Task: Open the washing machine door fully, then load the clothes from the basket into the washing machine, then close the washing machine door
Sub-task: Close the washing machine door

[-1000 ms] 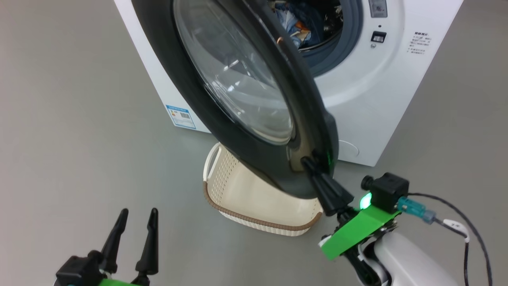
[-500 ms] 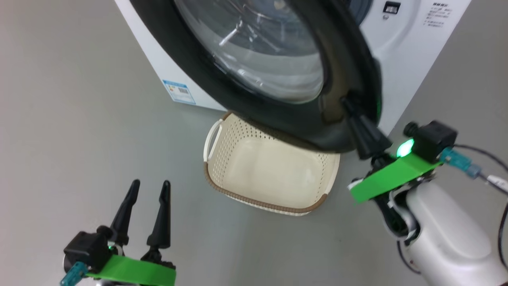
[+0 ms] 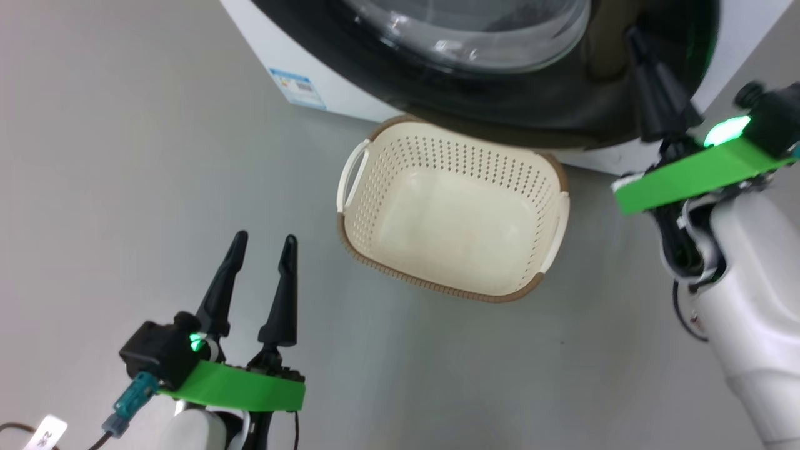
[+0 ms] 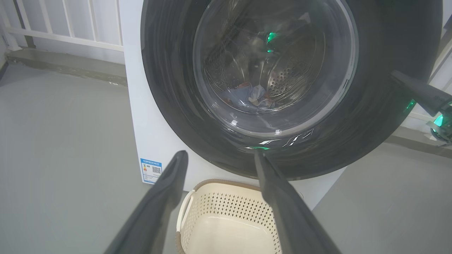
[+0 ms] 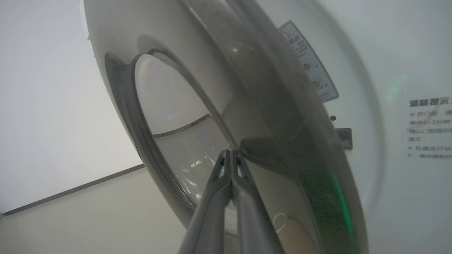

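- R gripper (image 5: pixel 231 154): fingers pressed together, tips against the door (image 4: pixel 166 88) near its edge.
- L gripper (image 3: pixel 264 240): fingers spread wide, holding nothing, well above the floor, left of the basket (image 3: pixel 437 284).
- Door is still partly open; we think a wide gap remains on the latch side.
- Clothes (image 4: pixel 251 98) lie in the drum, seen thru the glass.
- Basket on the floor, just below the door.

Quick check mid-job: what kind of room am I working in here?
Likely an indoor test or utility space, not a furnished home laundry: a big white front-loading washing machine stands on bare smooth grey floor, with a white slatted railing beyond it.
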